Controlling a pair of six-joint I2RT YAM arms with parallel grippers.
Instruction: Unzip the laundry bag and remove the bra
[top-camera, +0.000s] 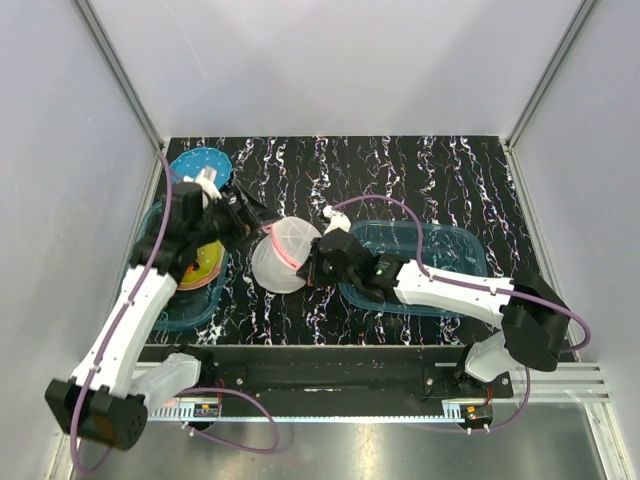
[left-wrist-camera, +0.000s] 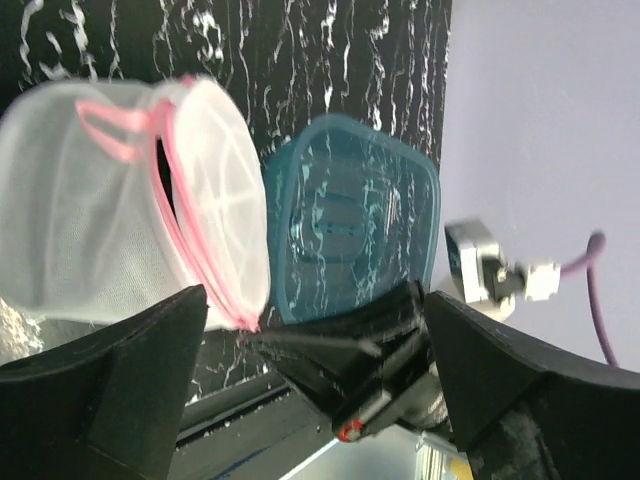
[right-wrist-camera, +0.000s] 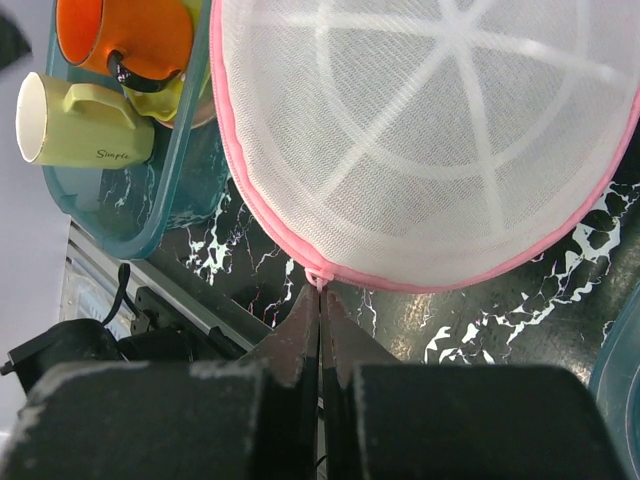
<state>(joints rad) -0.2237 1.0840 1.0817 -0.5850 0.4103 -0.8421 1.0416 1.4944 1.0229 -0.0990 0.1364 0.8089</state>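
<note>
Laundry bag (top-camera: 285, 250): white mesh, two domed halves slightly parted, over the table (top-camera: 450, 170) between both arms, near the teal tray (right-wrist-camera: 130, 235). Right pincer (right-wrist-camera: 320, 296): pressed together, pinching the bag's pink zipper trim (right-wrist-camera: 237, 170). Left pincer (left-wrist-camera: 315, 305): spread, close beside the bag.

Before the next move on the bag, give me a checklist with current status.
1. Pinch: right gripper shut on bag trim, ok.
2. Brace: left gripper open, holding nothing, not ok.
3. Opening: zipper shows a gap, so it is partly open; how far, cannot tell.
4. Sight of bra: not ok, no bra in any view.
5. Whether bra is inside bag: cannot tell.
</note>
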